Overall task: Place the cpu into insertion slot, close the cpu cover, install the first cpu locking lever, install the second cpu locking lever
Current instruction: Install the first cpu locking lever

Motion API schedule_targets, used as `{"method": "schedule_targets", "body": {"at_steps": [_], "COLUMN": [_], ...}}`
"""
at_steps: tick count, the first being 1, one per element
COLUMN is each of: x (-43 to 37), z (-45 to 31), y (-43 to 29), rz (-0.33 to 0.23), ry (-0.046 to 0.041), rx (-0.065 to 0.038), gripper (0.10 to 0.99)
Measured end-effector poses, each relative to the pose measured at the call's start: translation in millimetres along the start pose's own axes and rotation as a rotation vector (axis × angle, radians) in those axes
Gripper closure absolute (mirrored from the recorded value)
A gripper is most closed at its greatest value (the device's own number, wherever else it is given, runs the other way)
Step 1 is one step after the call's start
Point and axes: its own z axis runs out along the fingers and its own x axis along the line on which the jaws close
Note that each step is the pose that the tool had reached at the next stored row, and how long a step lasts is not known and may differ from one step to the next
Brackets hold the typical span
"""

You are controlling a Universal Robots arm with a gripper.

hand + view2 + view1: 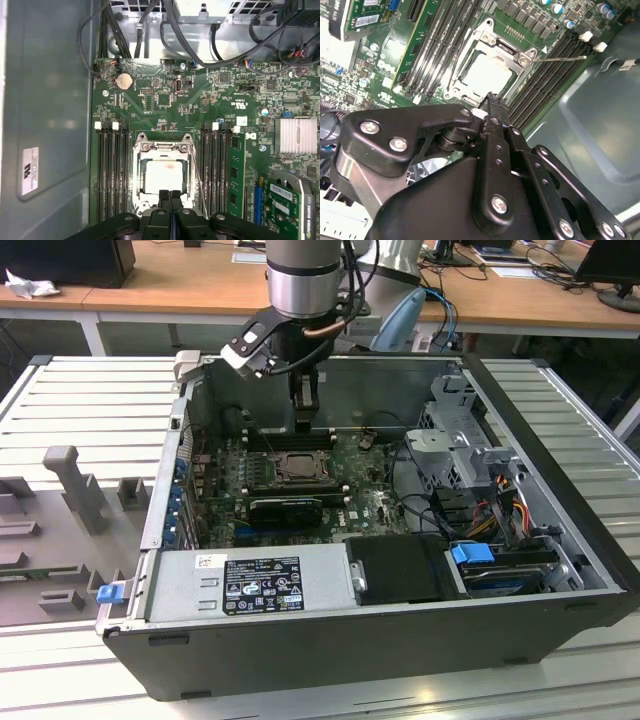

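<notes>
The cpu (162, 177) lies pale and square in the insertion slot (297, 468) on the green board. The silver cpu cover (163, 146) lies flat over it, and the chip (485, 72) shows through its window. A thin wire locking lever (565, 58) sticks out from the socket's corner over the memory slots and seems unlatched. My gripper (170, 194) hangs just above the socket's edge, its black fingers pressed together with nothing between them. In the exterior view the gripper (305, 412) points down into the open computer case, just beyond the socket.
Long black memory slots (111, 175) flank the socket on both sides. A black expansion card (285, 505), a power supply (250, 585), a drive cage (460, 440) and cables (165, 30) crowd the case. The grey case wall (45, 100) stands close by.
</notes>
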Motion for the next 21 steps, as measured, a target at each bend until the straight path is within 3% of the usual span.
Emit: {"method": "schedule_targets", "body": {"at_steps": [3,6,12,19,21], "x": [0.0,0.0,0.0,-0.1,-0.1], "z": [-1.5,-1.3,-0.4,4.3,4.6], "y": [0.0,0.0,0.0,-0.2,-0.2], "rz": [-0.027,-0.095,-0.277,-0.415,-0.494], "ry": [0.0011,0.0036,0.0107,0.0167,0.0106], "rx": [0.0,0.001,0.003,0.011,0.016], "gripper": [0.98,0.98,0.98,0.98,0.98]}}
